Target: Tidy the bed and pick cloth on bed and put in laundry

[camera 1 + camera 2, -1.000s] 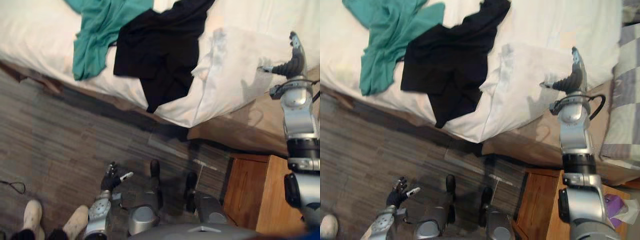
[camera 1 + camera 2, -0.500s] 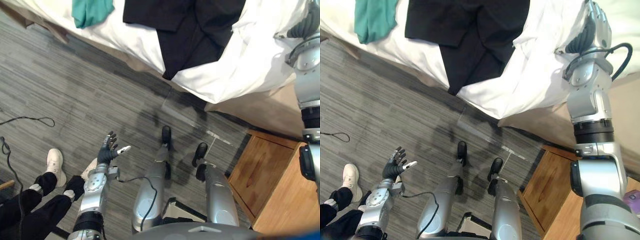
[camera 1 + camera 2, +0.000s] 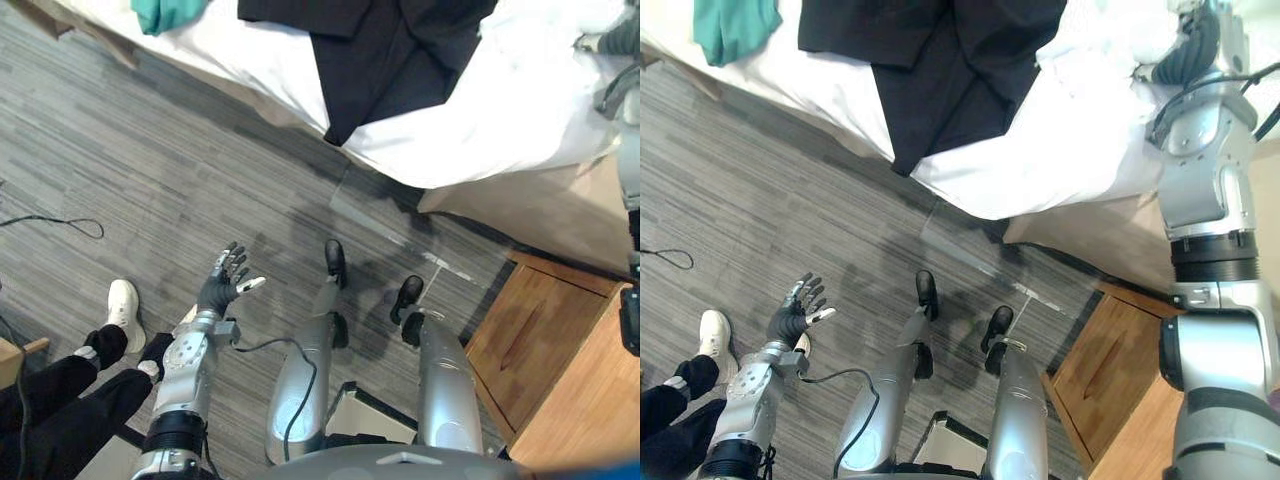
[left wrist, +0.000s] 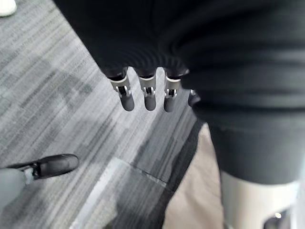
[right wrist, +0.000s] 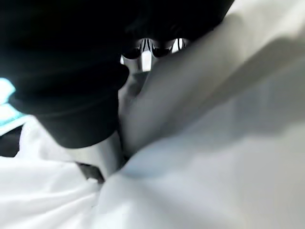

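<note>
Black cloth (image 3: 390,50) hung off the bed (image 3: 520,110) edge, far from the left hand (image 3: 228,285), spread above open floor (image 3: 150,150); whether the right hand (image 3: 1192,55) gripped was unclear.

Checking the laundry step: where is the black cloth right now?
In the eye views the black cloth lies on the bed's white sheet, one corner hanging over the edge, with the teal cloth to its left.
</note>
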`<state>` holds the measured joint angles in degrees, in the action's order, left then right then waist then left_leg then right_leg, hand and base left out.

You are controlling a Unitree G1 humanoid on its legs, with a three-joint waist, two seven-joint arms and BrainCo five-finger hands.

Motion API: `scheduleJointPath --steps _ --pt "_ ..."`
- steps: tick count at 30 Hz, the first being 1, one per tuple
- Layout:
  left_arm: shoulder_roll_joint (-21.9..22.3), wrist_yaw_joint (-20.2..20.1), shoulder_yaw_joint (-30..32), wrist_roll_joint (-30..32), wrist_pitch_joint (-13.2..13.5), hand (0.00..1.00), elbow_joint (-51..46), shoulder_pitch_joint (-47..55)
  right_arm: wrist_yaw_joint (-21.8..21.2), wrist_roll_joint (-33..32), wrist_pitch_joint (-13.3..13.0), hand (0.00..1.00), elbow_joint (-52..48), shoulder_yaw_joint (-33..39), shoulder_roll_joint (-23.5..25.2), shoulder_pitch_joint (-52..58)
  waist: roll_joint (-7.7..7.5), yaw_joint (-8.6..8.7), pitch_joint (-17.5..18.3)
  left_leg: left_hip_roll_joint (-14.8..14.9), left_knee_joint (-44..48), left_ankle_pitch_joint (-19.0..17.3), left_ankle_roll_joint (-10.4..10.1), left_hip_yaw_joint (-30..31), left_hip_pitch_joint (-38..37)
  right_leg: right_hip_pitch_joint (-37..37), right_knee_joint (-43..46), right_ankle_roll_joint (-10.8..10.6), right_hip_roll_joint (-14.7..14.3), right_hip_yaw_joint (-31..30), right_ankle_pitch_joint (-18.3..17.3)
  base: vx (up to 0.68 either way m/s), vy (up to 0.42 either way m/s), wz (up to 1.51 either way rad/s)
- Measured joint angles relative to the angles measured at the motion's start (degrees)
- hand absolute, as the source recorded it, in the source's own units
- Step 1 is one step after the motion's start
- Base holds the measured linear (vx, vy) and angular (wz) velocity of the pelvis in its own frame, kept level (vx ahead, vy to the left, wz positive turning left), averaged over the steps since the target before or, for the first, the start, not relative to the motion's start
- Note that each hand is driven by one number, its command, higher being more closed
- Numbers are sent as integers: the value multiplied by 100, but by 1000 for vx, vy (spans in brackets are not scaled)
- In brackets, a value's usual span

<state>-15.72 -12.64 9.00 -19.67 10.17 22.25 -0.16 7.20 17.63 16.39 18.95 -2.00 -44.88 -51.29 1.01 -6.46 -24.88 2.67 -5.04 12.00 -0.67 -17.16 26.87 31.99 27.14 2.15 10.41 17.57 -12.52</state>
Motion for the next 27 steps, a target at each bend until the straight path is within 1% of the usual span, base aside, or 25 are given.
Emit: scheduleJointPath --steps 1,2,3,4,6,7,8,9,10,11,12,13,14,15,16,17,19,20,22,23,25,26,27 --pt "7 0 0 12 10 0 -120 92 161 -251 -151 100 -174 278 165 442 -35 41 19 31 0 -23 -31 -59 -136 -201 -120 -7 -39 23 7 37 -20 -3" --pt "18 1 -2 22 11 0 -137 123 225 -328 -213 100 -269 393 244 619 -36 46 19 40 -2 -33 -44 -96 -195 -277 -155 -11 -52 25 10 48 -19 -5" --pt "73 7 -3 59 9 0 -140 197 374 -459 -376 100 -546 653 446 1049 -43 73 24 45 -2 -37 -49 -152 -325 -441 -248 -28 -70 23 22 64 -24 -10" --pt "123 13 -3 72 7 0 -143 271 451 -559 -483 100 -772 822 602 1384 -47 79 27 56 -5 -53 -69 -194 -410 -555 -333 -56 -96 4 47 71 -25 -19" --pt "190 51 -22 118 -19 0 -146 460 700 -790 -777 100 -1248 1159 1041 2200 -115 87 83 113 -9 -96 -116 -353 -618 -793 -582 -82 -198 -105 155 84 -26 -36" --pt "196 60 -59 129 -73 0 -144 526 834 -857 -939 100 -1429 1313 1281 2621 -130 99 137 136 -9 -120 -109 -437 -711 -916 -716 -108 -237 -127 204 90 -20 -34" --pt "210 64 -62 141 -90 0 -140 566 916 -869 -1023 100 -1541 1429 1466 2899 -146 122 183 136 -13 -129 -119 -459 -777 -998 -772 -116 -247 -154 213 115 -25 -23" --pt "247 93 -60 248 -98 0 -109 634 1049 -825 -1146 100 -1652 1569 1759 3273 -156 214 270 131 -31 -140 -116 -482 -896 -1148 -887 -140 -266 -180 237 96 -20 -21" --pt "283 141 -60 302 -100 0 -54 700 1141 -794 -1207 100 -1728 1626 1985 3558 -170 266 389 137 -46 -180 -95 -541 -999 -1251 -983 -170 -298 -234 269 102 -20 -28" --pt "313 156 -60 342 -103 0 2 739 1180 -781 -1251 100 -1766 1656 2119 3746 -178 282 480 144 -45 -216 -86 -612 -1067 -1326 -1062 -181 -319 -282 298 98 -7 -35" --pt "368 169 -61 348 -111 0 86 774 1217 -781 -1312 0 -1804 1735 2301 4046 -178 341 599 152 -46 -268 -86 -662 -1193 -1472 -1198 -193 -350 -334 341 95 -1 -32" --pt "397 169 -61 352 -111 0 146 783 1237 -783 -1321 0 -1803 1766 2376 4136 -179 362 645 158 -46 -302 -82 -709 -1260 -1556 -1260 -201 -367 -371 362 112 4 -41" --pt "442 164 -61 364 -113 0 274 823 1286 -804 -1401 0 -1807 1821 2574 4441 -182 382 734 180 -46 -406 -48 -764 -1445 -1734 -1376 -213 -412 -465 387 90 5 -36" --pt "475 157 -59 467 -108 0 380 830 1321 -903 -1520 0 -1813 1926 2755 4618 -175 396 810 191 -46 -470 -51 -772 -1539 -1850 -1456 -213 -436 -485 393 93 3 -32" --pt "509 155 -55 498 -109 0 436 838 1336 -972 -1583 0 -1817 2002 2897 4727 -173 403 863 199 -46 -504 -46 -784 -1592 -1908 -1491 -214 -449 -494 394 87 -4 -16" --pt "603 147 -46 584 -108 0 527 879 1431 -1069 -1743 0 -1817 2120 3160 4961 -176 395 983 218 -46 -579 -25 -851 -1684 -2004 -1543 -214 -481 -519 394 103 -5 -13" --pt "721 136 -44 762 -92 0 659 1009 1548 -1164 -1937 0 -1822 2157 3522 5205 -202 394 1066 227 -46 -655 -35 -931 -1879 -2213 -1643 -214 -504 -574 394 112 -8 -16" --pt "773 135 -33 812 -95 0 675 1072 1574 -1230 -1981 0 -1832 2158 3631 5297 -200 401 1117 229 -46 -687 -25 -936 -1917 -2263 -1674 -215 -509 -575 394 99 -11 -12" --pt "971 135 31 973 -83 0 728 1260 1722 -1523 -2178 0 -1850 2175 4009 5651 -195 398 1268 235 -43 -774 -19 -996 -2052 -2411 -1736 -216 -515 -582 394 112 -12 -10" --pt "1034 134 40 983 -81 0 806 1304 1741 -1782 -2282 0 -1849 2177 4176 5742 -191 397 1274 242 -30 -821 -22 -1037 -2162 -2508 -1745 -217 -515 -591 394 110 -15 -18" --pt "1206 136 58 981 -53 0 1068 1375 1710 -2683 -2644 0 -1740 2172 4555 5905 -191 388 1292 267 57 -964 -59 -1168 -2429 -2760 -1763 -236 -522 -669 382 100 -16 -27" --pt "1256 138 64 981 -24 0 1142 1405 1653 -2970 -2757 0 -1650 2174 4635 5929 -194 387 1319 271 77 -1011 -70 -1221 -2494 -2805 -1763 -253 -524 -726 371 92 -9 -33" --pt "1360 142 68 978 73 0 1280 1450 1485 -3488 -2976 0 -1443 2175 4735 6010 -193 388 1375 285 145 -1103 -96 -1301 -2579 -2879 -1765 -275 -522 -779 357 88 -6 -34"
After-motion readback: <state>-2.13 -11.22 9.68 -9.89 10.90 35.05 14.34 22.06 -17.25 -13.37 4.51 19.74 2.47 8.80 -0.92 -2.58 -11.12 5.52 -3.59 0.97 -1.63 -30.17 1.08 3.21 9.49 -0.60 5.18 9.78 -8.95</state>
